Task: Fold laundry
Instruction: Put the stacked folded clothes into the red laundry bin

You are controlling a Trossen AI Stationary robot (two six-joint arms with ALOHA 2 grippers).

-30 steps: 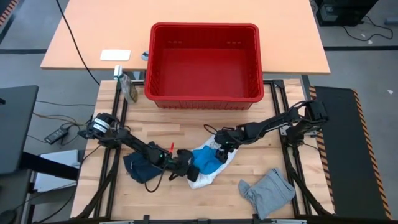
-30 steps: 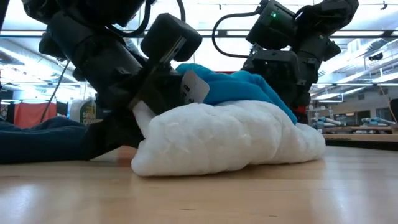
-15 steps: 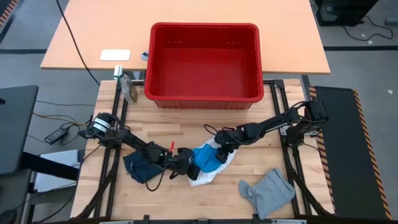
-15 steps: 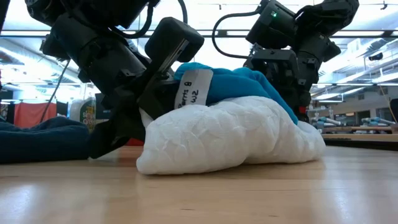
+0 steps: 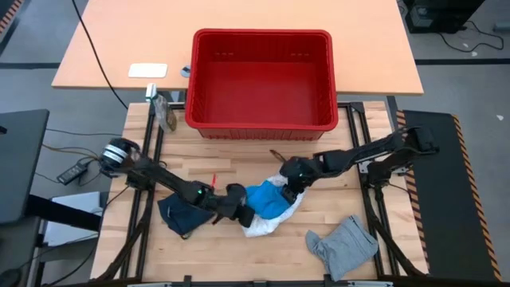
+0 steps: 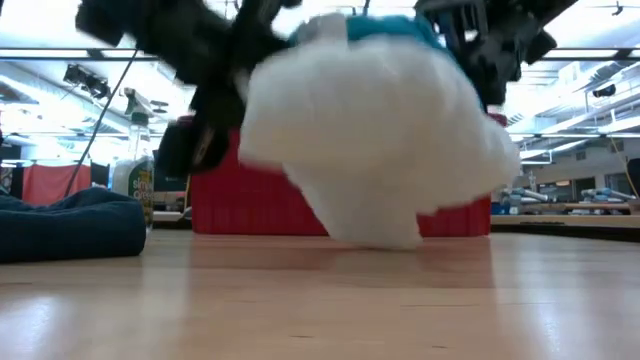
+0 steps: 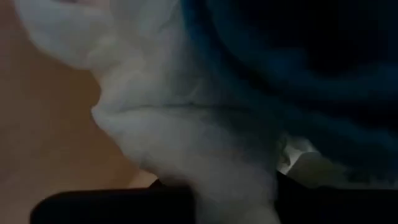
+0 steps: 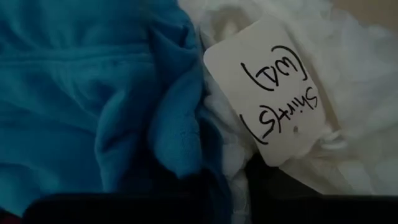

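Both arms meet at the lower middle of the high view, each clamped on one edge of the white crinkly garment [image 5: 267, 214]: the left gripper [image 5: 242, 214] on its left edge, the right gripper [image 5: 292, 185] on its upper right edge. Holding it from two sides looks meant to lift it and carry it into the red basket. In the low view the cloth is mostly clear of the wooden tabletop [image 6: 320, 300], a puffy white mass sagging between the two dark grippers, its lowest fold close to the wood. It has a bright blue lining [image 5: 265, 200] and a paper tag [image 8: 281, 99] with handwriting. The dark navy piece [image 5: 179, 214] lies bunched at lower left, just beside the left arm. The grey piece [image 5: 344, 245] lies crumpled at lower right, well apart. The red basket [image 5: 261, 123] stands in the upper middle, with no laundry in it
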